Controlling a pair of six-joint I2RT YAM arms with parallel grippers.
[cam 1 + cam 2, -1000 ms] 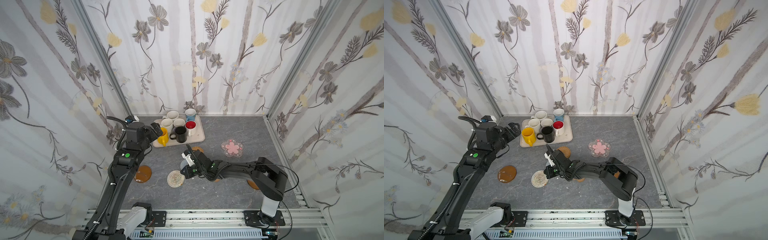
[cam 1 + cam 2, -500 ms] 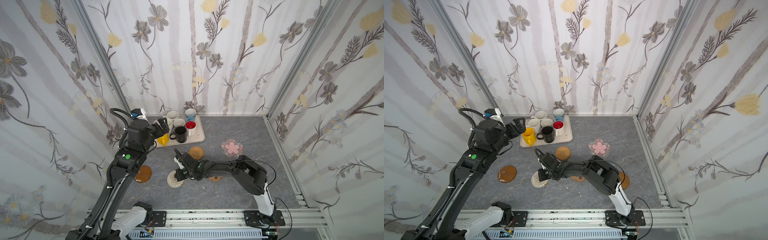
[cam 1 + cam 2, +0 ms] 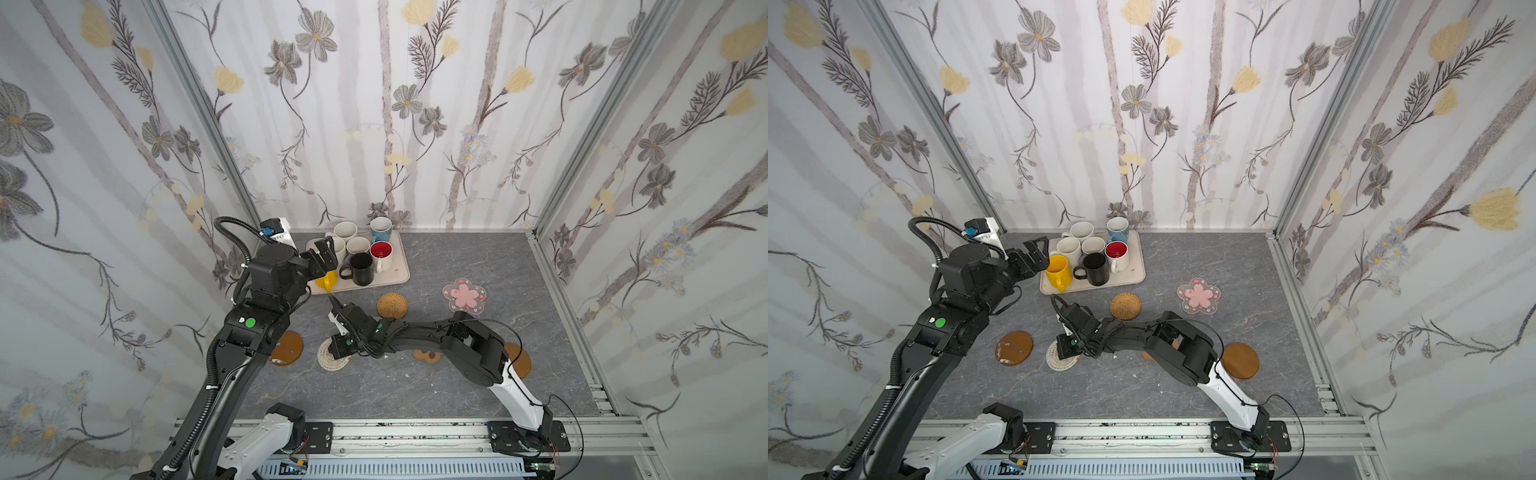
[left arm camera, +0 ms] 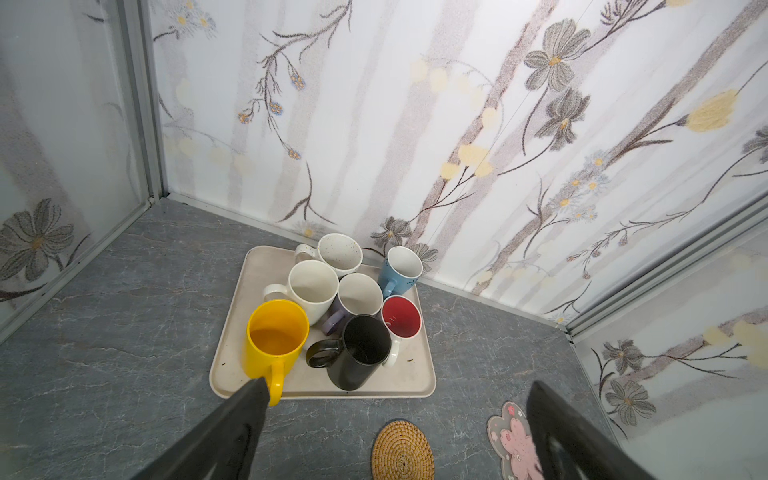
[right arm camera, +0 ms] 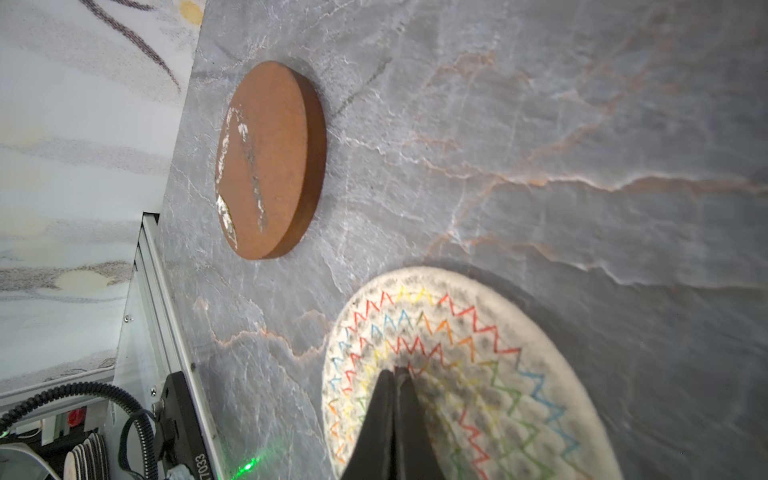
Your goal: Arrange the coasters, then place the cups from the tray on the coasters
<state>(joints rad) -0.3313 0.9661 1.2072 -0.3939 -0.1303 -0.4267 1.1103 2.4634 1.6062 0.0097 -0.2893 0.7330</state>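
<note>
Seven cups (image 4: 357, 297) on the tray (image 4: 232, 328), the yellow cup (image 4: 276, 336) handle facing my wide left jaws; only the right wrist view shows coaster (image 5: 478, 345) zigzags beneath my shut right jaws.

Paired high overviews of one scene; two close wrist views.

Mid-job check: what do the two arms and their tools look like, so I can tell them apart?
Both are black with a white lowest link. The left arm carries a round green sticker and a ribbed black cable hose; the right arm has thin black wires. The left tool and right tool have black fingers.
</note>
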